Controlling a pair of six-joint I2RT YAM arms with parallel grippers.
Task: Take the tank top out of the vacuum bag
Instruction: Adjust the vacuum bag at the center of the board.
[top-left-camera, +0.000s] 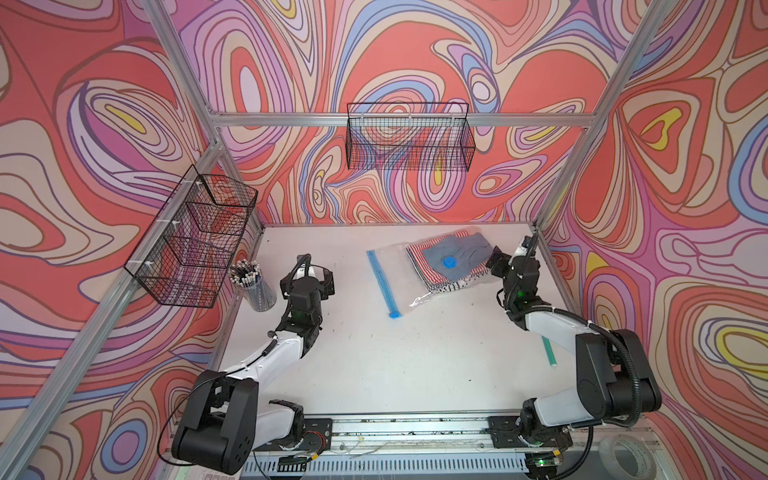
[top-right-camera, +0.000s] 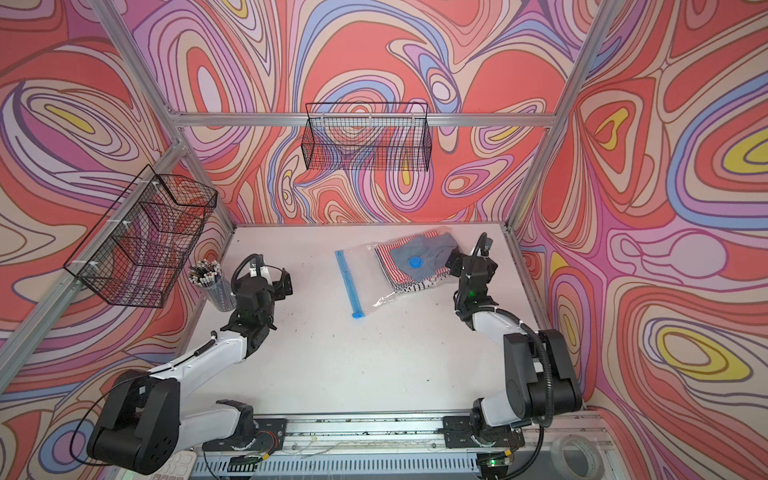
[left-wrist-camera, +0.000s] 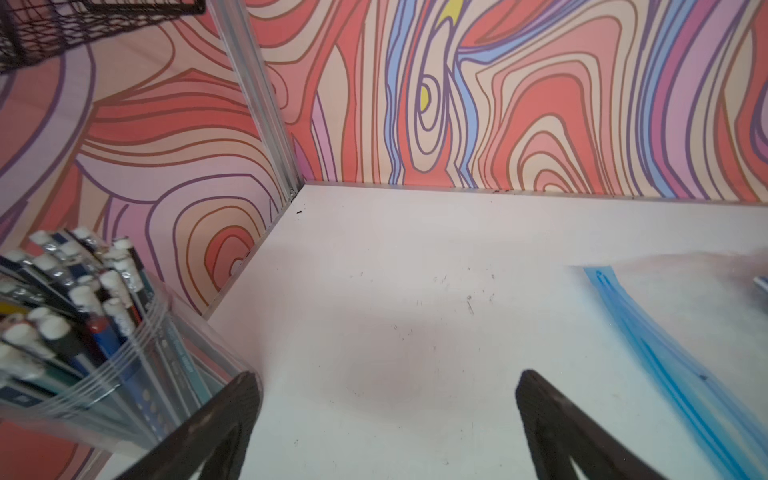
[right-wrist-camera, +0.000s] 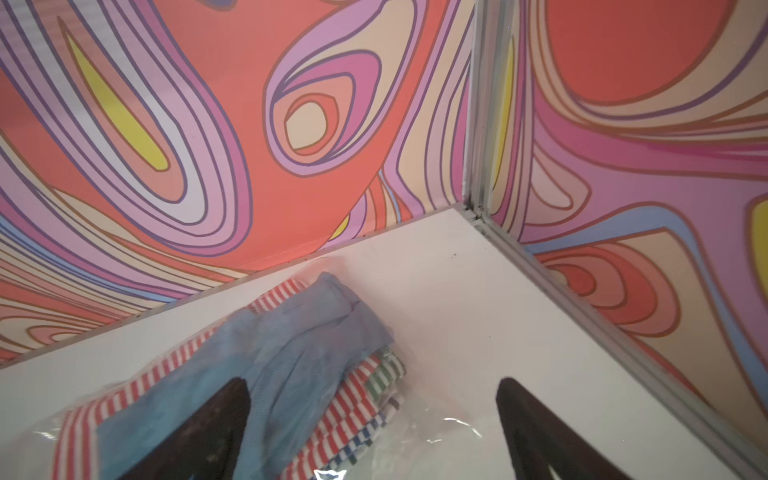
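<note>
Plastic vacuum bag (top-left-camera: 428, 275), crinkly (striped cloth (top-left-camera: 419, 256) inside)

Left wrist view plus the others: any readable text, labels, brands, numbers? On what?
No text can be read in any view.
Pale lettering on a teal pencil in the pencil cup: too blurred to read.
Dark marks on the zip strip of the vacuum bag: blurred, unreadable.
Marks on the tape roll: too small to read.

My 2 arms (top-left-camera: 552, 322): white link shells (top-left-camera: 266, 353), black joint housings (top-left-camera: 216, 419), black corrugated cable conduit (top-left-camera: 633, 365), green wrist lights (top-left-camera: 520, 293). Dark tapered fingers (right-wrist-camera: 216, 424) on left end effector (left-wrist-camera: 386, 376) and right end effector (right-wrist-camera: 372, 382).
</note>
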